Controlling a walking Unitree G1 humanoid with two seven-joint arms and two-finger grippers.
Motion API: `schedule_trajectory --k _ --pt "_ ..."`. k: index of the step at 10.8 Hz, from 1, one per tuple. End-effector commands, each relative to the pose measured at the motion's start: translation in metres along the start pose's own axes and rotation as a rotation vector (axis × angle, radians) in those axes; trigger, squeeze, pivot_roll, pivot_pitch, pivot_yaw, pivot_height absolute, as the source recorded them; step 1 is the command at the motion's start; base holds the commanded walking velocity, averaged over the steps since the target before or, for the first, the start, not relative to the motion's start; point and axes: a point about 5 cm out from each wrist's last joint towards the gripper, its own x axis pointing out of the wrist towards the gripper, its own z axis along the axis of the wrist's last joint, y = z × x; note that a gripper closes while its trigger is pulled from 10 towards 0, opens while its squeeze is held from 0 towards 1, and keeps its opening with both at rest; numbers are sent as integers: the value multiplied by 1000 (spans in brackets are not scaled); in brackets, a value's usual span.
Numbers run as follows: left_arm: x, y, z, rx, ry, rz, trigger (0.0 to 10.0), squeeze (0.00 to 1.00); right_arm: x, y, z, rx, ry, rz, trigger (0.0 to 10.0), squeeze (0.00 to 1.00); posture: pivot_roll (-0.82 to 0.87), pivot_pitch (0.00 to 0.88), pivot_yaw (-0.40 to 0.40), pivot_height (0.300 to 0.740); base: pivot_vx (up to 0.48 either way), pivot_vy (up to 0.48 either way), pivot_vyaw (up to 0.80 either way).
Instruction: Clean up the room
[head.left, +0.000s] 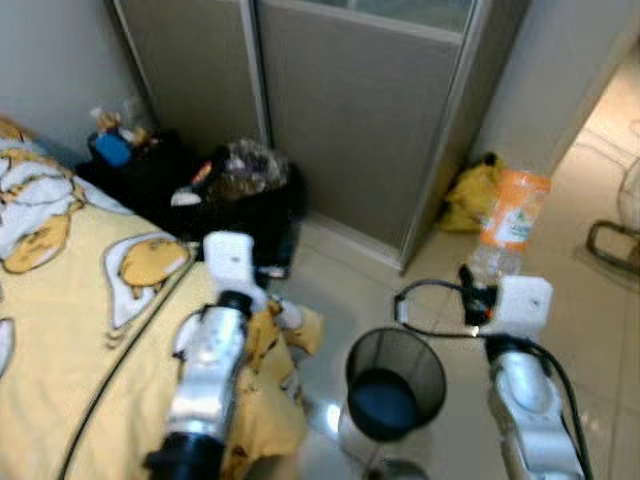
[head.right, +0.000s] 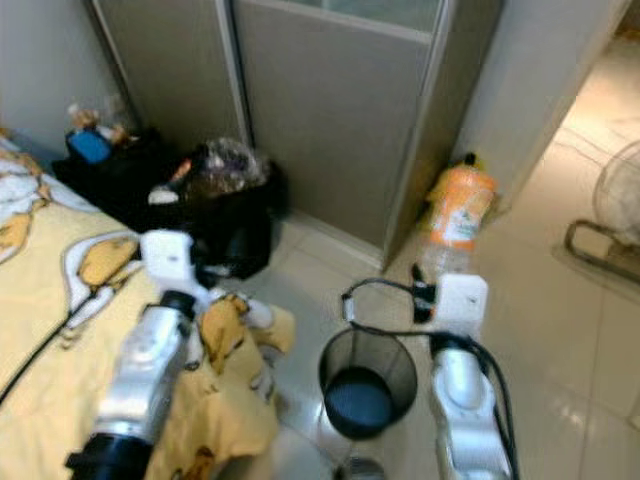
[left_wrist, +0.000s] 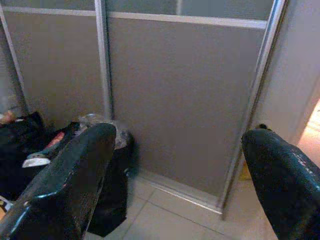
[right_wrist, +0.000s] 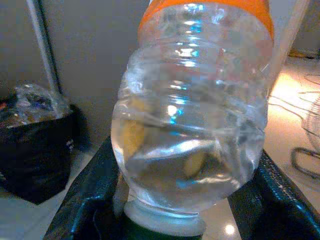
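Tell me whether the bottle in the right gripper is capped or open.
Capped. The plastic bottle sits cap-down between the right gripper fingers, a dark green cap closing its neck; orange label uppermost.

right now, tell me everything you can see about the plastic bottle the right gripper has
The plastic bottle is clear and ribbed, with an orange label band and a dark green cap. It looks empty. The right gripper clamps it near the cap end, one black finger on each side, label end pointing away. It is held in the air, beyond the black mesh bin.
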Motion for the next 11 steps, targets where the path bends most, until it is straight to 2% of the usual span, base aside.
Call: schedule_trajectory --k 1,2,5,8,9,10,11 --pt "10 -10 4 -2 1 -44 10000 0 3 -4 0 -20 16 -14 0 0 -244 0 69 740 0 -244 0" --pt "16 -7 1 -3 37 -29 10000 0 5 -2 -3 -3 29 -11 0 0 -245 0 67 740 0 0 -750" --pt "12 -8 3 14 19 -6 10000 0 6 -2 -8 -28 46 5 0 0 -225 0 57 740 0 0 -752" --pt "11 -12 3 62 16 3 10000 0 15 8 -16 -25 92 51 0 0 -204 0 56 740 0 0 0" --pt "11 -10 4 86 15 8 10000 0 18 11 -15 -19 93 62 3412 0 -200 0 58 740 0 0 0" --pt "11 -10 3 90 20 16 10000 0 22 9 -15 -12 89 47 0 0 -198 0 59 740 0 0 494" --pt "12 -10 2 85 28 18 10000 0 22 9 -16 -16 92 49 0 0 -199 0 61 740 0 0 488"
